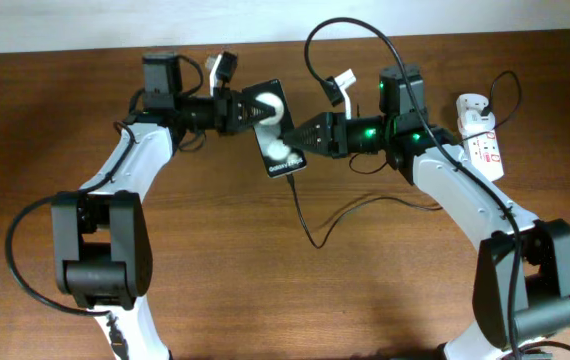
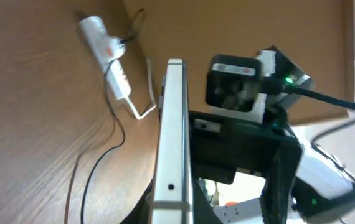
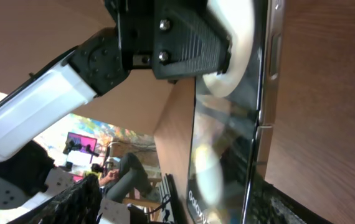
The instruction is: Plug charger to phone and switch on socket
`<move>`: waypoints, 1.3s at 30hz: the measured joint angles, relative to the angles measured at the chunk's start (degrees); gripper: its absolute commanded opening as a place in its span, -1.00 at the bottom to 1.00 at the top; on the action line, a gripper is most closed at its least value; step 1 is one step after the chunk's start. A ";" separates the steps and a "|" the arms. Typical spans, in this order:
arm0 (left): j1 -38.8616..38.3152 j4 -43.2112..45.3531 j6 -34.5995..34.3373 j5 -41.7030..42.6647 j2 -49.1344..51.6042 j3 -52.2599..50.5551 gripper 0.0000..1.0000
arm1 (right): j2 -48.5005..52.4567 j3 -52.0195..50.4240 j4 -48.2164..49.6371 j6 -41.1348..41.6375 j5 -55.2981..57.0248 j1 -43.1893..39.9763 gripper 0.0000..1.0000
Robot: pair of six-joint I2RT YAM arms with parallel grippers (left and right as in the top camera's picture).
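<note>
The left gripper [image 1: 248, 108] is clamping the phone [image 1: 271, 130] by its upper end, one finger pad [image 3: 190, 43] pressing on the glossy screen, and is holding it tilted over the surface [image 1: 265, 290]. Whether the lower end is touching the wood I cannot tell. The right gripper [image 1: 301, 142] is sitting at the phone's lower end with its jaws standing apart and nothing pinched between them. The charger [image 1: 306, 222] is running as a thin black cable from that lower end toward the socket [image 1: 483, 140], and its connector is showing clear of the gripper, so it appears to be seated in the phone. By my judgement, plugging is calling for a push straight along the phone's long axis while the left gripper is bracing it; a sideways load is risking a bent tip or a slipping phone. The socket is lying well apart to the right, near the surface's far edge and just beside the right forearm, so reaching its switch is probably demanding a swing clear of the cable's slack loop. The near half of the surface is offering open room.
</note>
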 measured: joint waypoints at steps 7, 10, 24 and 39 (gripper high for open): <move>0.42 -25.86 12.98 -23.02 0.57 -2.58 -1.00 | -0.33 0.13 1.33 -0.22 0.00 -0.15 0.53; 0.52 -28.68 15.32 -28.44 0.57 -2.56 -1.00 | -0.35 0.15 1.09 -0.24 -0.24 -0.15 0.53; 6.58 -29.66 12.72 -32.74 6.88 -2.21 -1.00 | -0.37 0.24 -2.97 -2.08 -0.15 -0.15 0.53; 6.56 -30.10 6.88 -35.30 8.26 -1.90 -0.48 | -0.37 0.24 -2.97 -2.08 -0.15 -0.15 0.53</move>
